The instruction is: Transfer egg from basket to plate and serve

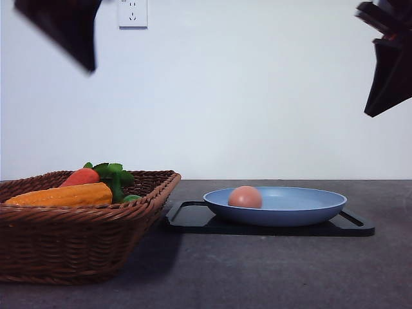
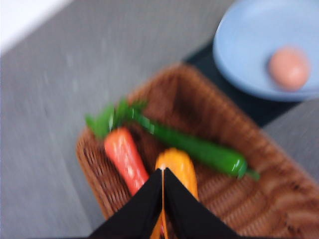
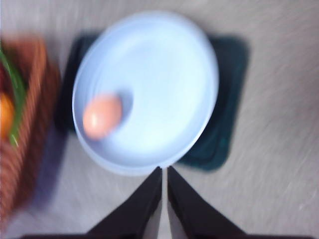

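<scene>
Egg: seen lying inside the plate, toward its 9 o'clock side in the front view, resting on the plate's floor.
Plate: light blue and round, set on a black tray; placed at about 3 o'clock from the basket, near it but apart.
Basket: brown wicker, stood on the worktop at the left of the front view.
Basket contents: an orange corn cob, a red carrot and a green pepper are seen lying side by side inside it.
Left pincer: raised above the basket; its two dark fingers are seen pressed together, nothing between them. In the front view it is shown at the 11 o'clock corner, blurred.
Right pincer: raised above the near rim of the plate; its fingers are drawn together with a thin slit left, nothing held. In the front view it is shown at the 1 o'clock corner.
Backdrop: a white wall with a socket.
</scene>
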Action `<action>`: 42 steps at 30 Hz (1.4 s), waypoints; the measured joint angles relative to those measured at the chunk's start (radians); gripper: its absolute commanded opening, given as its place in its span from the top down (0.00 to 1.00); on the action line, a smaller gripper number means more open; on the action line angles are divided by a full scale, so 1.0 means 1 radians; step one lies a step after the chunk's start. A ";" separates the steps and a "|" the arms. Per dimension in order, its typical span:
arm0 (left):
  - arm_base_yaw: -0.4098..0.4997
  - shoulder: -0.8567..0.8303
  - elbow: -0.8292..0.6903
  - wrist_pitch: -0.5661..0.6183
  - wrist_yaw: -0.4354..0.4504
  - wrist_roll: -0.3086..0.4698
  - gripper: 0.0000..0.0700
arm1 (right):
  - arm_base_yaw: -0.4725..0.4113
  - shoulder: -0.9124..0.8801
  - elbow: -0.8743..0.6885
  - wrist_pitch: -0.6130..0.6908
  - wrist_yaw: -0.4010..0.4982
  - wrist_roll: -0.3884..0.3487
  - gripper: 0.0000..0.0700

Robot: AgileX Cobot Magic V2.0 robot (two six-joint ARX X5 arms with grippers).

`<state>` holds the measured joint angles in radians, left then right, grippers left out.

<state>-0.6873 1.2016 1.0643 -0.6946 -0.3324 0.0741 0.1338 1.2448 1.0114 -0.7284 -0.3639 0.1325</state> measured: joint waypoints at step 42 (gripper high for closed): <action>0.178 -0.808 -0.608 0.407 0.201 -0.272 1.00 | 0.350 -0.505 -0.685 0.851 0.364 0.003 1.00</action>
<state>-0.5097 0.3935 0.4564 -0.2878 -0.1314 -0.1983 0.4839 0.7399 0.3267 0.1230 0.0004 0.1354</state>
